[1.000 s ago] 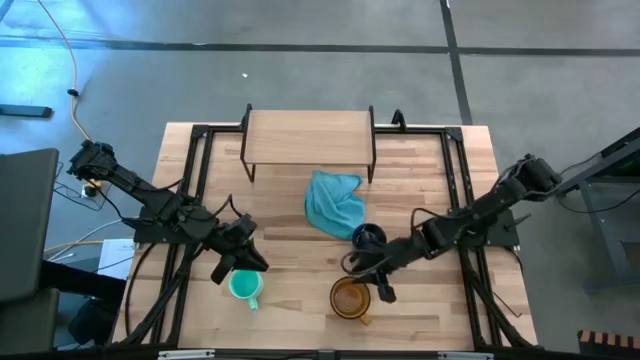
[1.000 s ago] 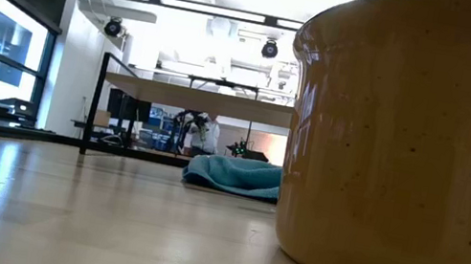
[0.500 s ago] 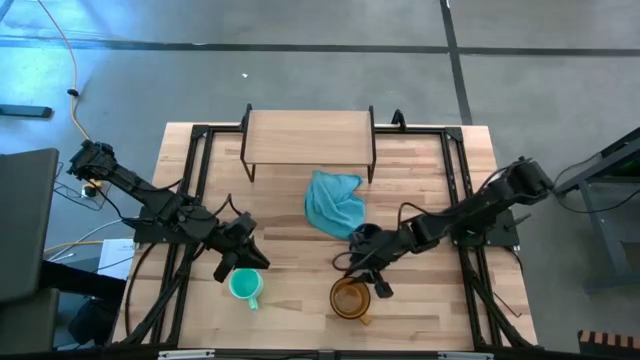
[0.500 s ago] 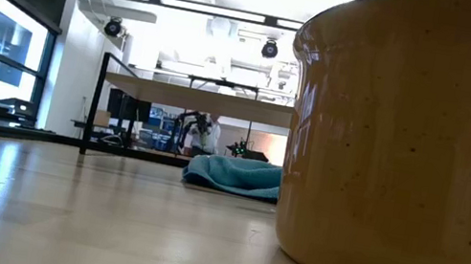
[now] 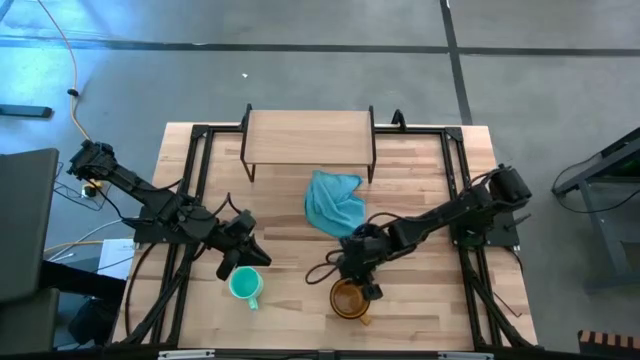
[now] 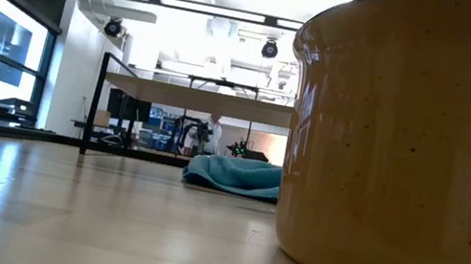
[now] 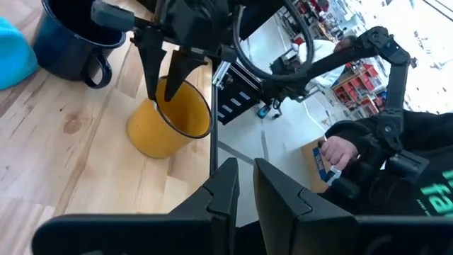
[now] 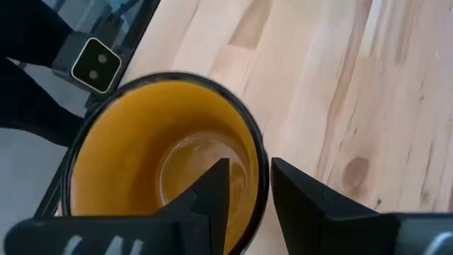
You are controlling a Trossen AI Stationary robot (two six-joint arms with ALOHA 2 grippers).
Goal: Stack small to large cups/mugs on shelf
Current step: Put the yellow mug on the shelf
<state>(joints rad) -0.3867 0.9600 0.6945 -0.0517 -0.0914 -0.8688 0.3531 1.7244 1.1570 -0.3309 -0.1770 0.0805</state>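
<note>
The amber mug (image 5: 348, 299) stands upright near the table's near edge and looms large in the low view (image 6: 418, 145). My right gripper (image 5: 362, 280) is open just above it, fingers pointing down, one finger inside the mug and one outside. The navy mug (image 7: 71, 42) stands upright just beyond, mostly under my right arm in the high view. The teal mug (image 5: 245, 286) stands upright to the left. My left gripper (image 5: 240, 256) hovers just beyond it, fingers close together, holding nothing. The shelf (image 5: 308, 138) stands at the far edge. My right gripper straddles the far-right part of the amber mug's rim (image 8: 259, 166) from above, one finger (image 8: 212, 195) inside the mug and the other (image 8: 301, 195) outside. I cannot tell whether either finger touches the wall. The mug stands upright on the table.
A light blue cloth (image 5: 335, 203) lies crumpled between the shelf and the navy mug. Black frame rails (image 5: 190, 180) run along the table's left and right sides. A person's hand (image 7: 333, 152) shows in the room beyond the table's near edge.
My right gripper has moved down toward the amber mug, and its fingers now straddle the rim. The mugs, the cloth and my left arm have stayed put.
</note>
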